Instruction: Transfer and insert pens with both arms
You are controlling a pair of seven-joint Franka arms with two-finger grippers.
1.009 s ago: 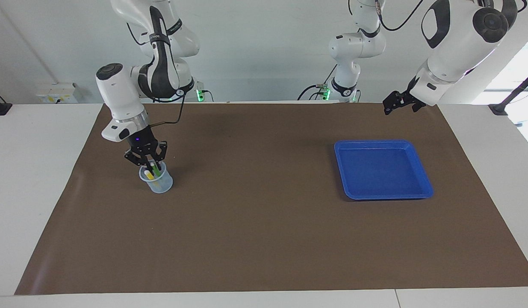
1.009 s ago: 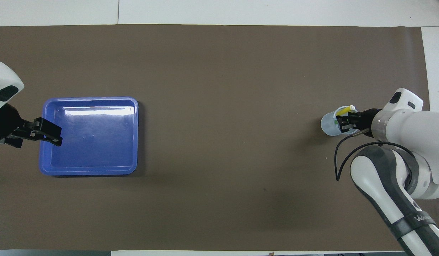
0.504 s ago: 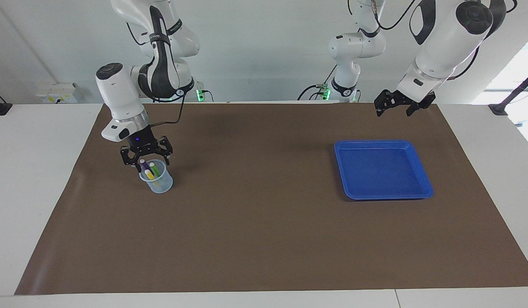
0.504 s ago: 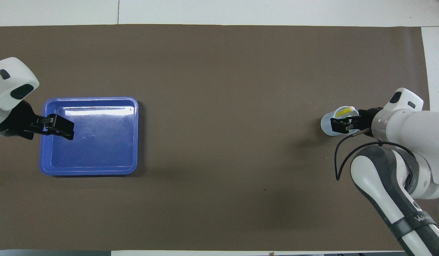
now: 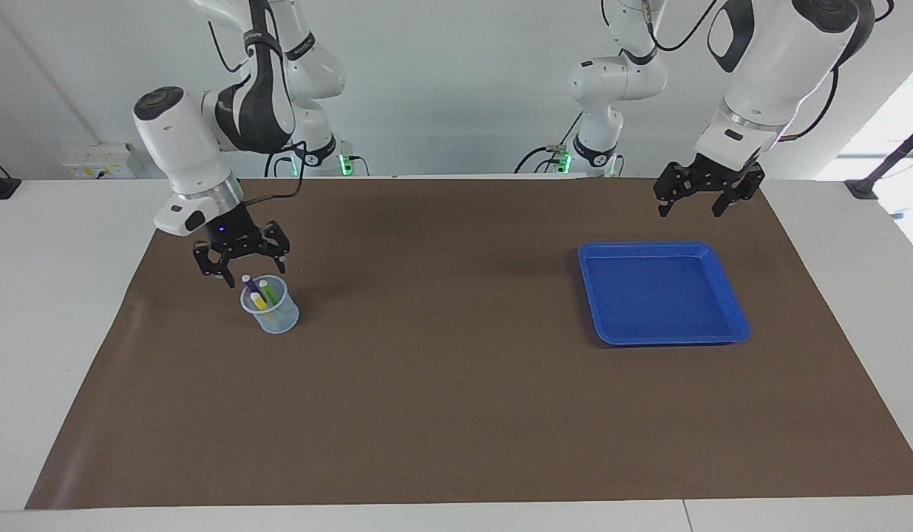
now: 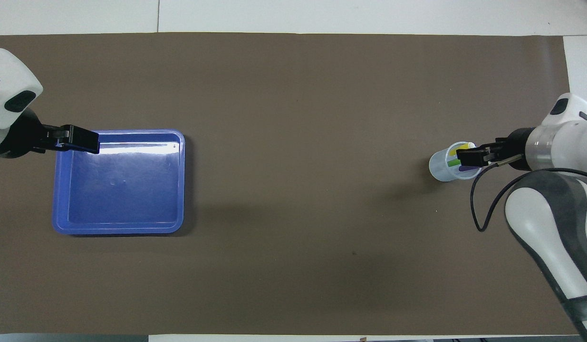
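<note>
A clear plastic cup (image 5: 280,318) stands on the brown mat toward the right arm's end of the table. It holds the purple pen (image 5: 246,281), the yellow pen (image 5: 258,300) and the green pen (image 5: 267,289) upright. The cup also shows in the overhead view (image 6: 438,169). My right gripper (image 5: 242,267) is open and empty just above the cup's rim, touching no pen; the overhead view shows it over the cup too (image 6: 460,155). My left gripper (image 5: 690,210) is open and empty, up in the air over the blue tray's edge (image 6: 91,144).
A blue tray (image 5: 659,292) with nothing in it lies on the mat toward the left arm's end; the overhead view shows it as well (image 6: 122,190). The green-lit bases of my two arms stand at the table's robot-side edge.
My right gripper opened inside the cup, let go of a pen and rose clear of the rim. My left gripper swung over the tray's edge and came a little higher.
</note>
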